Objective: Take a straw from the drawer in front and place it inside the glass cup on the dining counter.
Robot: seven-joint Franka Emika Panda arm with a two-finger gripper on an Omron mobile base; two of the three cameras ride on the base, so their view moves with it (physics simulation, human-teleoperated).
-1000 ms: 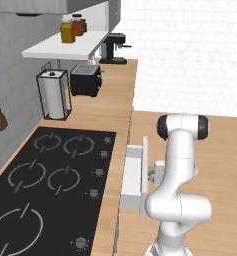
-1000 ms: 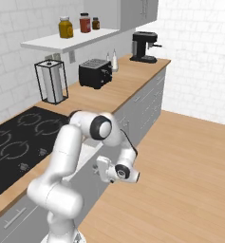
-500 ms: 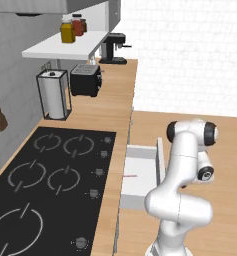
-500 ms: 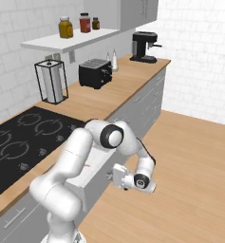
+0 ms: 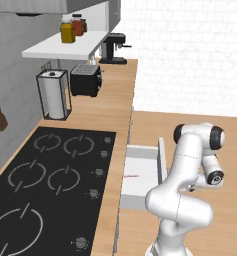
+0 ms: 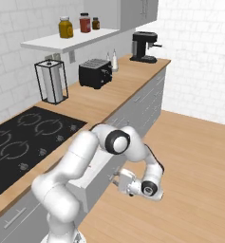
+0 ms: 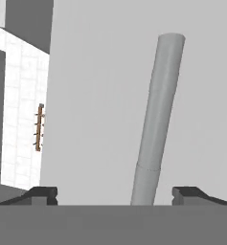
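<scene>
No legible writing. Claw spread wide, gripping nothing, facing drawer front and its grey bar handle. From left base view: drawer pulled open, straw lying inside.

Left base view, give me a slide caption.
Drawer pulled open beside the hob, straw lying inside.

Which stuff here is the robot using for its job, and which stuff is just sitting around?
For the job:
- drawer, pulled open
- straw, lying inside the drawer
- pincer, open, facing the drawer's handle

Just sitting around:
- toaster
- coffee machine
- paper towel holder
- jars on the shelf
- hob
</scene>
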